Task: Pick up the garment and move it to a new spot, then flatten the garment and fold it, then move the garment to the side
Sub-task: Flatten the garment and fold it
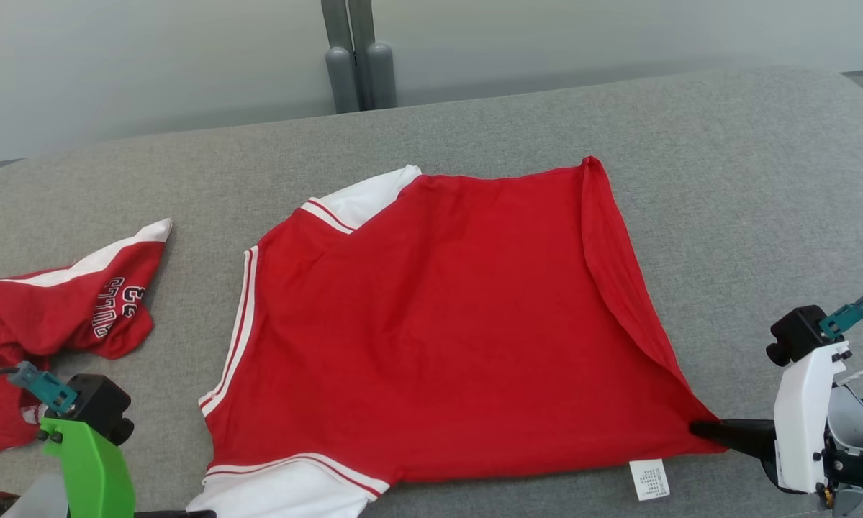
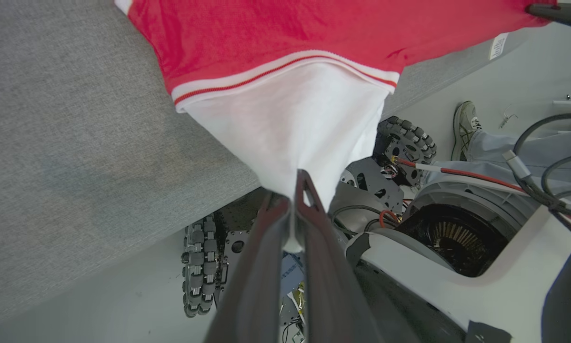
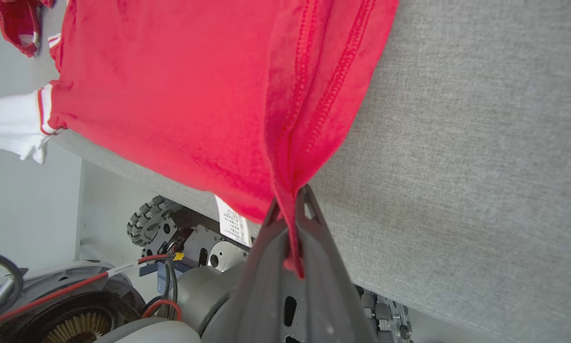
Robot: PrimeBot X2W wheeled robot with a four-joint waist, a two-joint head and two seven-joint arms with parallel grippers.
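The left tool [image 2: 290, 190] is pinched shut on the end of a white sleeve [image 2: 295, 124], just off the near edge of the counter [image 1: 726, 180]. The right tool [image 3: 290, 202] is clamped on the near right hem corner. Between them the red garment [image 1: 438, 316] lies spread over the middle of the counter, its near side along the near edge. A white care label [image 1: 649, 480] sticks out by the right tool, its print too small to read. A second red garment [image 1: 64, 309] sits crumpled at the left edge, its lettering upside down and illegible.
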